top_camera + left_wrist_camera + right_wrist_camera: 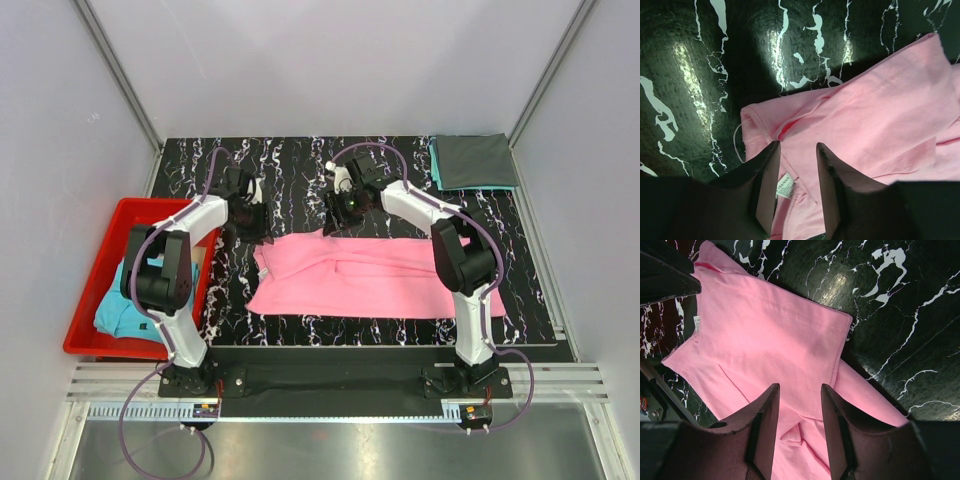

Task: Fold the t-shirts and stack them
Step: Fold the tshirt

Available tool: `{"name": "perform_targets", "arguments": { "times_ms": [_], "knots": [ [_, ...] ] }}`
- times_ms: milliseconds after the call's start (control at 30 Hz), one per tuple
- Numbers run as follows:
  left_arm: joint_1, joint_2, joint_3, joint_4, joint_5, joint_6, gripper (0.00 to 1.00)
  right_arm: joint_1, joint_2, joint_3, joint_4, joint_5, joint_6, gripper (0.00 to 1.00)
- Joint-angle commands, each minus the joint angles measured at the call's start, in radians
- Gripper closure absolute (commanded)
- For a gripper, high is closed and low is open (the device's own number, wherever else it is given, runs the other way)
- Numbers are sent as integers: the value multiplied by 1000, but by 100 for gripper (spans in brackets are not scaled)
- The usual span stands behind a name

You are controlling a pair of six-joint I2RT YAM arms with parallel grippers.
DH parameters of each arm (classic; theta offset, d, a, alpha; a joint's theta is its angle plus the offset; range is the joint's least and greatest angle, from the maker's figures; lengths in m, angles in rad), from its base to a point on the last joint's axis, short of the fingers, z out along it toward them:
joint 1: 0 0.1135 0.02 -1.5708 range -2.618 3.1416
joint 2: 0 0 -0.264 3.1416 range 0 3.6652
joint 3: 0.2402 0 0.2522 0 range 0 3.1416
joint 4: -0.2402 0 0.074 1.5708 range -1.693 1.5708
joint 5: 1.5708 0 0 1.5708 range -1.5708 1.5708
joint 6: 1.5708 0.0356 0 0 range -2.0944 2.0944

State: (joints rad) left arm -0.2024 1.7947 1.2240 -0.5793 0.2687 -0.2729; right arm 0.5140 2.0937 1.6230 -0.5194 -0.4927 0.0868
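A bright pink t-shirt (370, 275) lies partly folded as a long band across the middle of the black marbled table (300, 170). My left gripper (258, 222) hangs over its far left corner, open, with the cloth and a white label (783, 189) showing between the fingers. My right gripper (333, 218) hovers over the far edge near the middle, also open, nothing held. The left wrist view shows the left gripper (797, 145) above the pink t-shirt (880, 115). The right wrist view shows the right gripper (800, 386) above the folded pink layers (765, 325).
A folded dark grey t-shirt (475, 160) lies on a teal one (436, 165) at the table's far right corner. A red bin (95, 270) stands off the table's left edge with a light blue shirt (120, 310) inside. Grey walls enclose the area.
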Motion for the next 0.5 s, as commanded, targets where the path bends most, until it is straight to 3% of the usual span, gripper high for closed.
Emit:
{"name": "perform_targets", "arguments": {
  "times_ms": [0,167,467],
  "knots": [
    [4,11,49,19,6,52,60,-3,-44,28,13,-26,-19,54],
    [6,-3,49,10,-45,89,57,-2,-64,29,10,-20,-24,54],
    [4,14,52,32,-16,109,57,-3,-81,21,4,-18,-21,55]
  ]
}}
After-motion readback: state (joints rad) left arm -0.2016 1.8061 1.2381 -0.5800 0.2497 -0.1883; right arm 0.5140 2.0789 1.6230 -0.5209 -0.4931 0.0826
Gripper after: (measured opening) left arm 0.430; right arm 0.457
